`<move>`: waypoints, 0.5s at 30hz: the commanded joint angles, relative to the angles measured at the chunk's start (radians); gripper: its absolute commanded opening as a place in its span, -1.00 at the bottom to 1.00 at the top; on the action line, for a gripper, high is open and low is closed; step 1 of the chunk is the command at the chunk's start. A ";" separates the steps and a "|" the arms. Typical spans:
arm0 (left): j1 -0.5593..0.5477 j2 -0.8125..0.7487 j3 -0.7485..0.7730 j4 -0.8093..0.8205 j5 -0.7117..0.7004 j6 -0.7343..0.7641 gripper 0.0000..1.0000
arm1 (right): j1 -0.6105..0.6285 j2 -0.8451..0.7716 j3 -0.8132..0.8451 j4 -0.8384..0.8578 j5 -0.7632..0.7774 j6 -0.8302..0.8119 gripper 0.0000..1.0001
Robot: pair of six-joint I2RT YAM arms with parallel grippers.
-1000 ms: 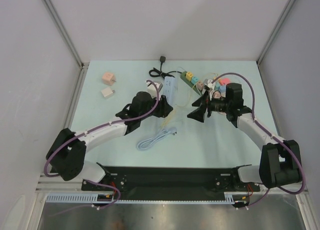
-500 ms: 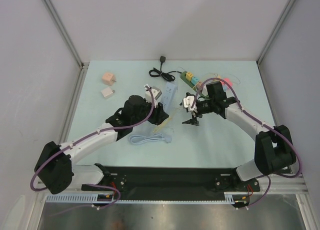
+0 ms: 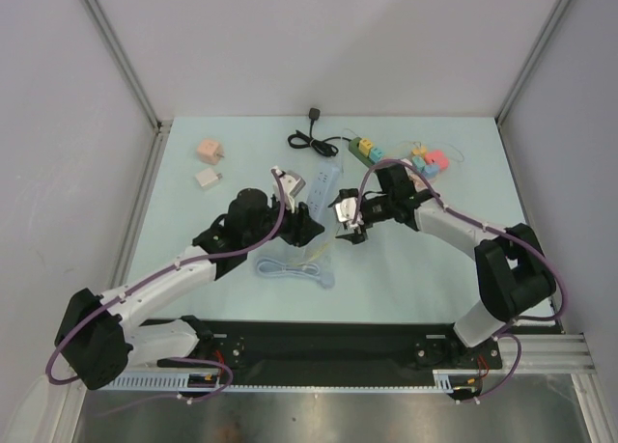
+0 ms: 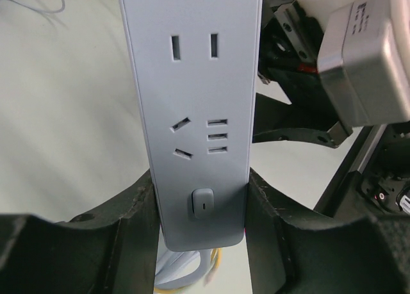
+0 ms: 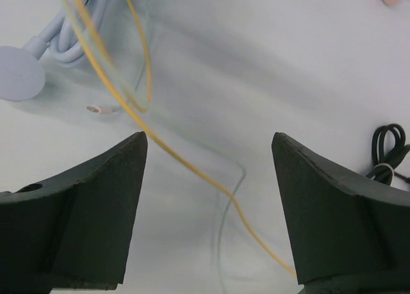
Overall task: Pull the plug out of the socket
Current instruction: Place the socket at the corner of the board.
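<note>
The socket is a long white power strip [image 4: 192, 102] [image 3: 323, 184], raised at a tilt off the table. My left gripper [image 4: 202, 182] [image 3: 301, 221] is shut on its switch end, one finger on each long side. The outlets facing the left wrist camera are empty. The strip's far end is cut off, but the plug is in view at the end of the coiled cord. My right gripper [image 5: 208, 150] [image 3: 349, 233] is open just right of the strip and holds nothing. A thin yellow wire [image 5: 186, 163] and a grey wire hang in the air below it.
The strip's white cord [image 3: 290, 266] lies coiled under the arms, its round end [image 5: 18, 82] in the right wrist view. Two small adapters [image 3: 207, 163] sit at the back left. A black cable [image 3: 311, 139], a coloured block row [image 3: 367, 150] and pink-teal pieces [image 3: 431, 160] are at the back.
My left gripper has drawn the strip nearer and to the left, and its coiled cord has slid along with it. My right gripper has swung left, close to the strip, still open.
</note>
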 commanded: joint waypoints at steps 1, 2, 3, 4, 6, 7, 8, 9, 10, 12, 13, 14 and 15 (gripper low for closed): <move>0.005 -0.047 0.007 0.091 0.039 -0.037 -1.00 | 0.034 0.030 0.042 0.078 0.028 -0.032 0.61; 0.006 -0.049 0.006 0.091 0.038 -0.040 -1.00 | 0.039 0.035 0.045 0.061 0.034 -0.043 0.50; 0.006 -0.050 0.006 0.093 0.036 -0.045 -1.00 | 0.055 0.039 0.048 0.046 0.045 -0.082 0.44; 0.009 -0.056 0.001 0.097 0.038 -0.049 -1.00 | 0.062 0.038 0.045 0.036 0.063 -0.096 0.37; 0.016 -0.059 -0.003 0.102 0.039 -0.059 -1.00 | 0.071 0.036 0.037 0.015 0.069 -0.132 0.17; 0.020 -0.064 -0.010 0.107 0.041 -0.062 -1.00 | 0.076 0.030 0.025 0.013 0.074 -0.136 0.10; 0.023 -0.065 -0.011 0.113 0.041 -0.066 -1.00 | 0.077 0.027 0.020 0.012 0.080 -0.144 0.03; 0.031 -0.065 -0.014 0.116 0.046 -0.069 -1.00 | 0.082 0.022 0.005 0.016 0.094 -0.153 0.01; 0.034 -0.067 -0.014 0.117 0.049 -0.074 -1.00 | 0.082 0.021 -0.001 0.031 0.100 -0.153 -0.01; 0.045 -0.070 -0.016 0.125 0.056 -0.085 -1.00 | 0.083 0.019 -0.003 0.036 0.112 -0.158 -0.04; 0.048 -0.073 -0.019 0.128 0.059 -0.089 -1.00 | 0.086 0.024 -0.001 0.023 0.121 -0.175 -0.05; 0.052 -0.079 -0.020 0.133 0.061 -0.092 -1.00 | 0.089 0.025 -0.001 0.021 0.127 -0.179 -0.09; 0.060 -0.084 -0.022 0.136 0.064 -0.101 -0.99 | 0.092 0.028 -0.003 0.024 0.135 -0.181 -0.12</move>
